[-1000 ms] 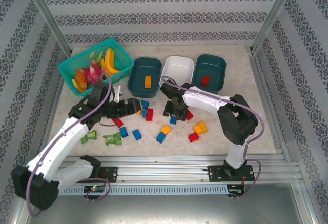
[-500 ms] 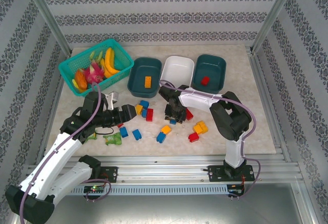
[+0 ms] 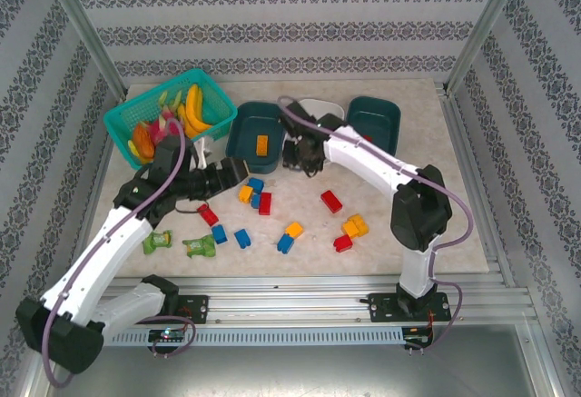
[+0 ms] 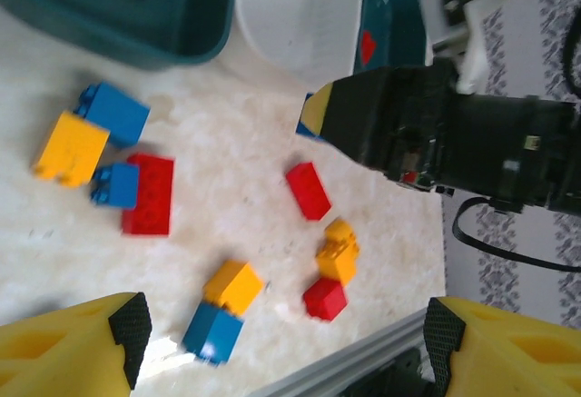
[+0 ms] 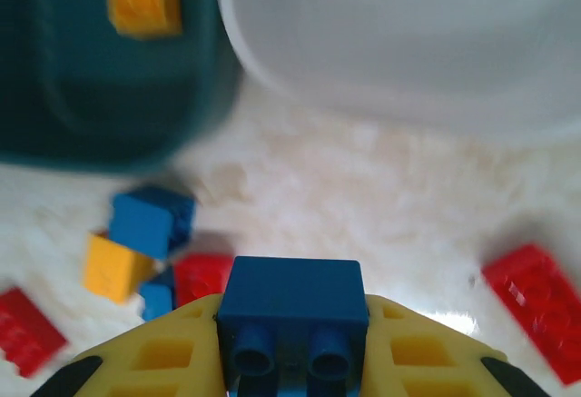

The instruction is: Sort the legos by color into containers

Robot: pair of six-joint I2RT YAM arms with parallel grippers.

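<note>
- The right gripper (image 3: 300, 153) is pinching a blue brick (image 5: 292, 311) between its yellow fingers. Two studs face the wrist camera, and the brick is lifted off the table (image 3: 390, 253).
- It hangs just near of the far row of tubs, at the gap between the left teal tub (image 3: 241, 124) and the white tub (image 3: 316, 108).
- The left gripper (image 4: 286, 324) is spread wide with nothing between its fingers, and sits by the bricks left of centre.
- The left teal tub holds one orange brick (image 3: 262, 145).
- The right teal tub (image 3: 388, 117) holds one red brick (image 4: 367, 47).
- Loose bricks lie on the table near of the tubs:
  - a blue, yellow and red cluster (image 3: 257, 194) at centre-left;
  - a lone red one (image 3: 331, 201) to its right;
  - an orange and red pair (image 3: 352, 231) farther right;
  - others nearer the arms.
- A basket (image 3: 123, 124) of toy fruit stands far left.
- Two green packets (image 3: 198, 247) lie near left.
</note>
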